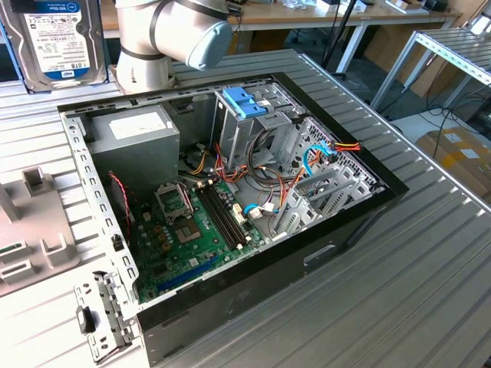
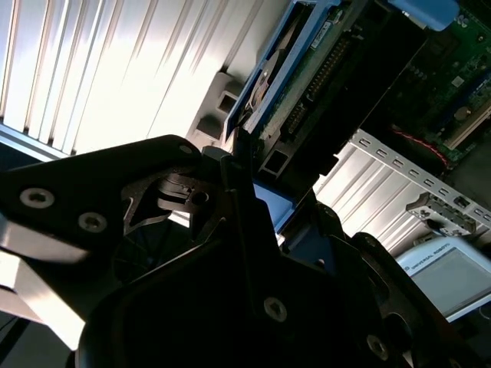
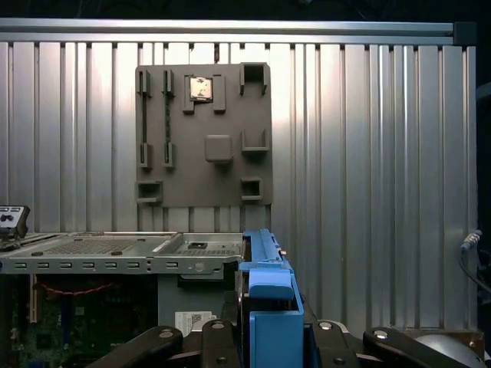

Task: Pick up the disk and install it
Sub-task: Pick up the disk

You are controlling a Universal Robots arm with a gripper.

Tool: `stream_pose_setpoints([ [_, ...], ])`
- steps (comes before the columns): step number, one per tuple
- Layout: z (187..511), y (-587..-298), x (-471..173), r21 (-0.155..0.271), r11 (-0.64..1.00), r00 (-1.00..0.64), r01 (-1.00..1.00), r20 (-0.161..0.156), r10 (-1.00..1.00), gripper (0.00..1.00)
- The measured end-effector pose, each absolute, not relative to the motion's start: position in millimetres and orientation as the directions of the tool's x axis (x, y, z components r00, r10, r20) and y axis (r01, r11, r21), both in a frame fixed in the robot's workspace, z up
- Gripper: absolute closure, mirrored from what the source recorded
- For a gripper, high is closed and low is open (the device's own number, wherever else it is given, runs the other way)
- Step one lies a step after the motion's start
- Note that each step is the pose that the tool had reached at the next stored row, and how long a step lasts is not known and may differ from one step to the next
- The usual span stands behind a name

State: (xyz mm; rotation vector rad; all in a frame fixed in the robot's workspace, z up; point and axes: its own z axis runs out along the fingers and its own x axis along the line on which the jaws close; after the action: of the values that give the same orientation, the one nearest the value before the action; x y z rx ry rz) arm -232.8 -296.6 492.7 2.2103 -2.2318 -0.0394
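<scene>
Disk (image 1: 57, 38) stood out first in the exterior view: a flat rectangular silver-metal hard drive with a white label and a blue band. It was upright in the upper corner on the exterior view's left, beside the silver-grey robot arm (image 1: 173, 31) and beyond the open black computer case (image 1: 307, 253). Inside the case we saw a grey power-supply box (image 1: 134, 138), a green motherboard (image 1: 188, 234) and a metal drive cage with light-blue tabs (image 1: 245, 103).

In the second wrist view the black gripper (image 2: 284, 215) was closed on a blue plastic frame (image 2: 272, 201) that carried the disk, seen edge-on above the ribbed metal table (image 2: 100, 69).

In the first wrist view its fingers (image 3: 221, 349) pinched the blue frame from both sides, near the case rim. Farther away, a grey plate with sockets (image 3: 203, 138) lay on the table.
</scene>
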Motion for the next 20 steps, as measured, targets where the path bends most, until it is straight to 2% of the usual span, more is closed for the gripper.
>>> stream_pose_setpoints([
  [20, 492, -297, -193, 0.018, 0.010, -0.010, -1.000, -0.013, -1.000, 0.63],
])
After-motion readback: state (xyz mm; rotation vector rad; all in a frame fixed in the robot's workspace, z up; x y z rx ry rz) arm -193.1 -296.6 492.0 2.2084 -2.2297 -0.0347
